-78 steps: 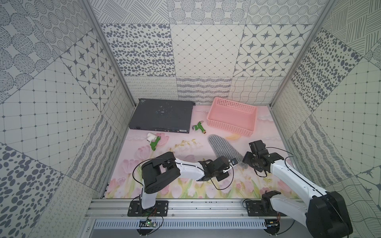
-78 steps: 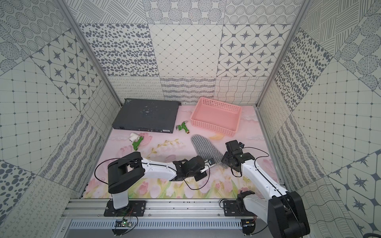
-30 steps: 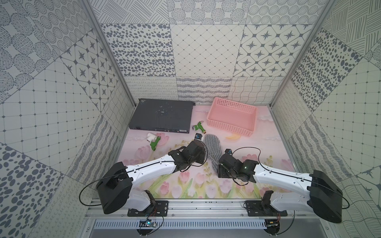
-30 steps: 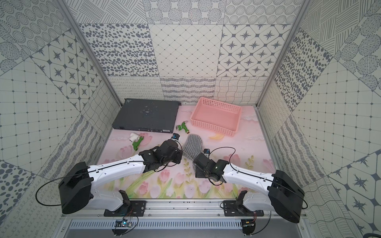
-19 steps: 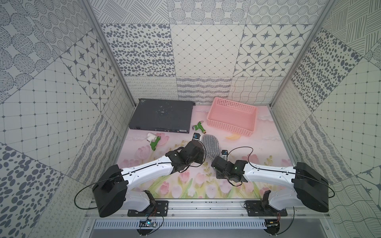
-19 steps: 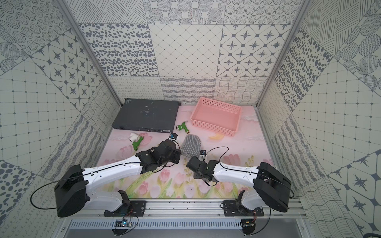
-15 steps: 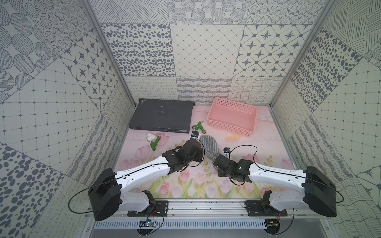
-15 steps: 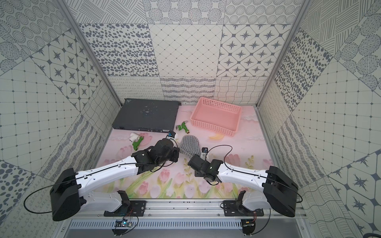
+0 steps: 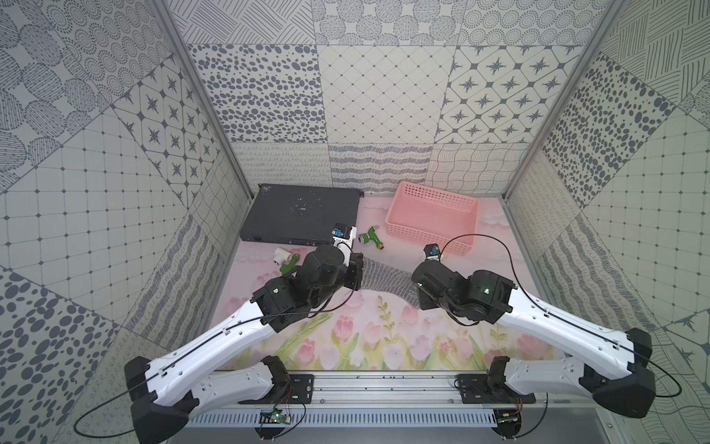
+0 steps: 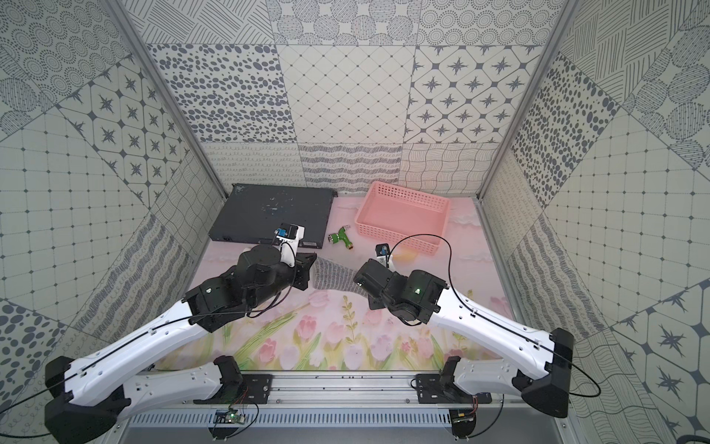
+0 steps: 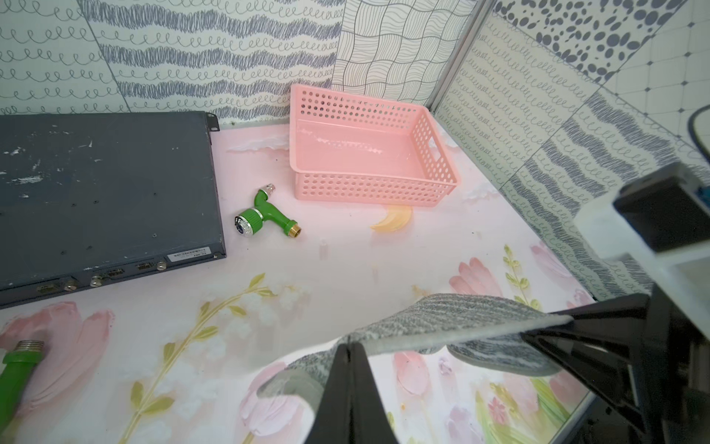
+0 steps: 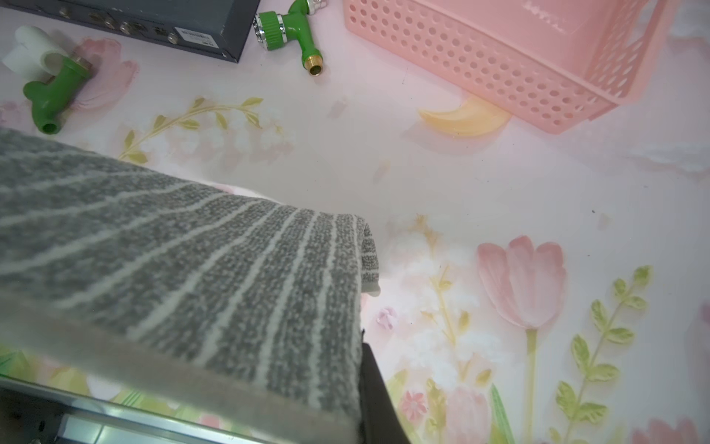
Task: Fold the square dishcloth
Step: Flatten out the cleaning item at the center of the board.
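Note:
The square dishcloth [image 9: 384, 278], gray with thin whitish stripes, hangs stretched between my two grippers above the flowered mat in both top views [image 10: 332, 278]. My left gripper [image 9: 358, 270] is shut on the cloth's left edge. In the left wrist view its black fingertips [image 11: 349, 348] pinch the hem, and the cloth [image 11: 453, 319] runs across to the right gripper. My right gripper [image 9: 417, 285] is shut on the opposite edge. In the right wrist view the cloth [image 12: 192, 269] covers one finger; the other black finger [image 12: 374, 388] shows beside its hem.
A pink basket [image 9: 434, 215] stands at the back right, and a flat dark gray box [image 9: 299, 213] at the back left. A green hose nozzle [image 9: 372, 237] lies between them. A green and white pipe fitting [image 9: 286, 261] lies by the left arm.
The right gripper has shut on the cloth. Both arms have drawn apart from the middle, spreading the cloth between them off the mat.

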`<state>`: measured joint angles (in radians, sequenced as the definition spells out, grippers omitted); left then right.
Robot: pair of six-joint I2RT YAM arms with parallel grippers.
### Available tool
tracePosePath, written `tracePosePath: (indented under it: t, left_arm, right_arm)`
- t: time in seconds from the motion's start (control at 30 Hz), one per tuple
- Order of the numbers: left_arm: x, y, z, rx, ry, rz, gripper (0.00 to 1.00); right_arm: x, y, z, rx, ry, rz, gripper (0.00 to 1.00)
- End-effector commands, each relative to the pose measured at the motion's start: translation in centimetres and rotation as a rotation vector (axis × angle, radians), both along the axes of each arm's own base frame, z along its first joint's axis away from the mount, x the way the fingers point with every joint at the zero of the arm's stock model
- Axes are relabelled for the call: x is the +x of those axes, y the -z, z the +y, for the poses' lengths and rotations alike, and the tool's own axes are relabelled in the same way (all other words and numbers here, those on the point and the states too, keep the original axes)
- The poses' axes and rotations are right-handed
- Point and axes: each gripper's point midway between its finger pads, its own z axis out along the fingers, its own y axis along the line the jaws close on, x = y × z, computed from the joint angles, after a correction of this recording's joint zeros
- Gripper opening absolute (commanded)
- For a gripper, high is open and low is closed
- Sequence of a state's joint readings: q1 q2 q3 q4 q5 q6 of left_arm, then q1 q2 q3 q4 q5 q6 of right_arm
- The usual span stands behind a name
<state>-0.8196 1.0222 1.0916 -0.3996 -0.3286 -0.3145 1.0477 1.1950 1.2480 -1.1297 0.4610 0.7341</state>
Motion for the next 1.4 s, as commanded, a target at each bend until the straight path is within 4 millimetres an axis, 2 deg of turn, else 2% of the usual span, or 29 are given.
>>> tracePosePath:
  t: [0.0,0.2,0.4,0.5,0.57,0.67,0.77,0.9,0.97,1.1,1.2,1.23,1.37]
  left_arm:
    - [-3.0,0.6,2.8,0.11,0.032,0.086,0.0]
    - [-6.6,1.6,3.9,0.058,0.082,0.219,0.0]
    - [-10.1,2.1,3.5,-0.069,0.164,0.329,0.0]
    - [-10.3,3.5,3.5,-0.071,0.156,0.373,0.0]
    - [-9.4,4.8,3.4,-0.029,0.126,0.378,0.0]
    - [-7.3,6.4,2.4,0.029,0.105,0.363,0.0]
    - [-4.4,7.8,0.8,0.081,0.093,0.339,0.0]
    - [1.3,8.6,-1.4,0.084,0.085,0.248,0.0]
    - [4.4,9.7,-2.1,0.093,0.074,0.23,0.0]
    - [9.9,11.0,-3.7,0.092,0.095,0.172,0.0]
    - [13.6,11.7,-3.9,0.09,0.097,0.161,0.0]
    - [14.6,12.5,-3.5,0.094,0.091,0.175,0.0]
    - [17.8,13.9,-2.5,0.09,0.074,0.191,0.0]
  right_arm:
    - [-2.2,-1.4,-2.6,-0.085,-0.07,0.064,0.09]
    - [-5.6,-1.8,-3.7,-0.053,-0.134,0.2,0.07]
    - [-8.4,-1.1,-3.8,0.005,-0.166,0.324,0.03]
    - [-8.6,-0.5,-3.7,-0.009,-0.169,0.346,0.03]
    - [-7.6,-0.1,-4.0,-0.057,-0.145,0.328,0.03]
    - [-5.4,0.9,-4.6,-0.109,-0.073,0.319,0.03]
    - [-2.1,2.4,-5.1,-0.12,-0.005,0.296,0.03]
    - [4.3,4.9,-5.7,-0.065,0.114,0.234,0.09]
    - [7.5,6.2,-5.1,-0.034,0.127,0.212,0.12]
    - [13.5,8.7,-4.3,-0.155,0.14,0.176,0.12]
    - [17.1,10.3,-3.6,-0.264,0.129,0.168,0.1]
    - [17.9,11.6,-3.6,-0.304,0.123,0.184,0.1]
    - [20.9,13.0,-3.0,-0.344,0.109,0.184,0.13]
